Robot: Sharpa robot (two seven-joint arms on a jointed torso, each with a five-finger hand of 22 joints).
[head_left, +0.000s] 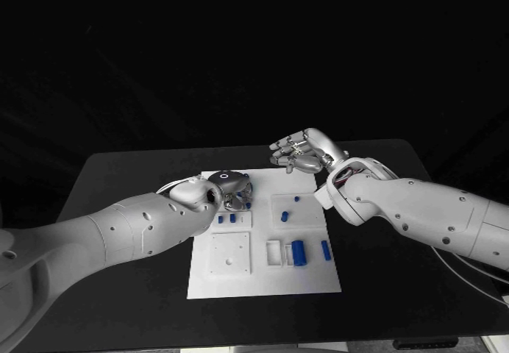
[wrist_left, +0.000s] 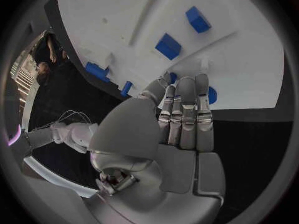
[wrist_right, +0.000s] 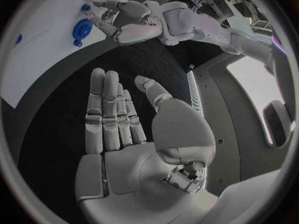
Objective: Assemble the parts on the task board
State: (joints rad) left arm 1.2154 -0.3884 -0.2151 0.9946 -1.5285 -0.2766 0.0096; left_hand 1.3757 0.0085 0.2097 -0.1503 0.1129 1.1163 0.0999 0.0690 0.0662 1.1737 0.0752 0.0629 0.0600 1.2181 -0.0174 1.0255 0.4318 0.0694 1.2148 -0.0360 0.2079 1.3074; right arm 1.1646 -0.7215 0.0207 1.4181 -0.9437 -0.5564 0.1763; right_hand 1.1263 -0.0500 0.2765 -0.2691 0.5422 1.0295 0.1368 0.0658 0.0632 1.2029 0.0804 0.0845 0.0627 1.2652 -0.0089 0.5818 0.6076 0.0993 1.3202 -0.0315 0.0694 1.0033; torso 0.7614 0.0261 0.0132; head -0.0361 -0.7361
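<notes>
The left hand (head_left: 218, 193) is down at the far-left corner of the task board (head_left: 265, 276), fingers straight and together, holding nothing, so it ought to be settling squarely above the round blue part (wrist_right: 81, 30) before closing, while the right hand (head_left: 300, 153) is waiting beyond the board's far edge.

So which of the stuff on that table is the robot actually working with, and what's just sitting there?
Part of the job:
- white task board
- small blue parts on it, such as the cylinder and the peg
- left hand, down at the board's far left corner
- right hand, held off the board, fingers together, holding nothing

Just there:
- black table
</notes>
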